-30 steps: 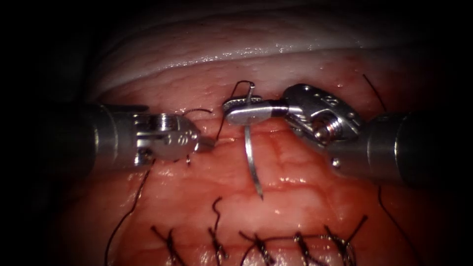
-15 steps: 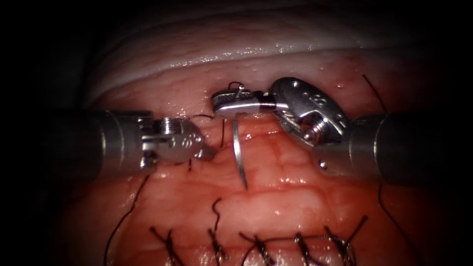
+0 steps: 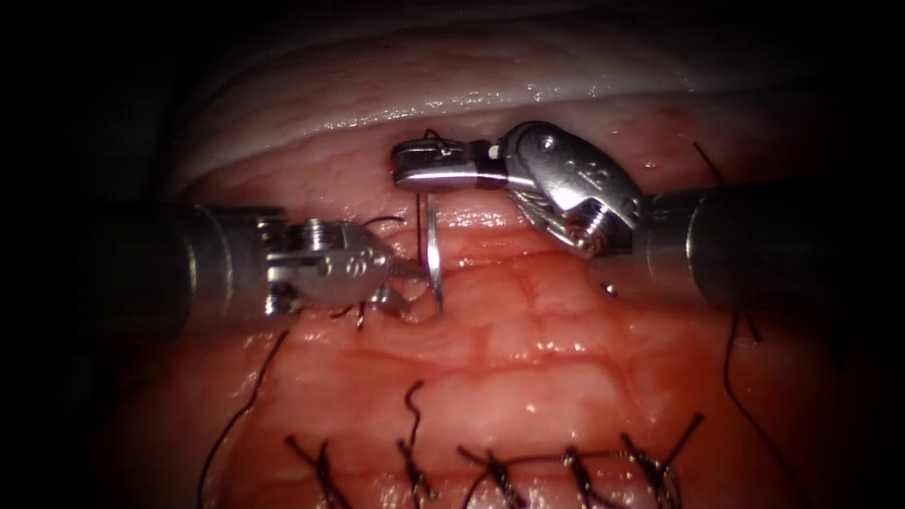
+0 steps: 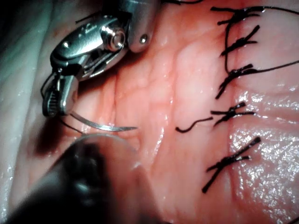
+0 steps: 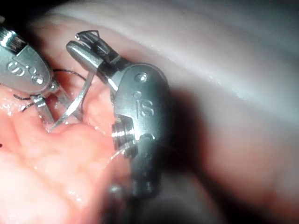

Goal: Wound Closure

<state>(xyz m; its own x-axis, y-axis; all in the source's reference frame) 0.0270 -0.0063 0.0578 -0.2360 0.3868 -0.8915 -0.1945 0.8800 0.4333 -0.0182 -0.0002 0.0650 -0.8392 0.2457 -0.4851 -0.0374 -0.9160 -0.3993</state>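
Left side first: the left tool (image 3: pixel 403 283) sits low against the tissue (image 3: pixel 566 377), shaft coming in level from the left edge, and its jaws stand parted, one tip pointing at the needle, the other angled down toward the surface, with nothing clamped between them. In the right wrist view that same left tool (image 5: pixel 49 105) shows its two spread tips either side of the needle's point. Dark thread (image 3: pixel 247 401) trails from under its wrist and curls down the left side of the tissue.

Moving to the centre: the needle (image 3: pixel 433 254) hangs almost straight down from the right tool, free of the tissue along its visible body, its sharp end just beside the left tool's open tips and right at the wet surface; whether the point pricks the surface I cannot tell. In the left wrist view the needle (image 4: pixel 100 125) curves out from the clamped jaws with its tip in the air above the flesh.

Below, a row of finished stitches (image 3: pixel 490 467) runs across the closed cut, with one loose thread tail (image 3: pixel 413 401) standing up from it.

Right side now: the right tool (image 3: pixel 429 165) is closed tight on the needle near its thread end, jaws pointing left, its wrist bent back toward the shaft on the right
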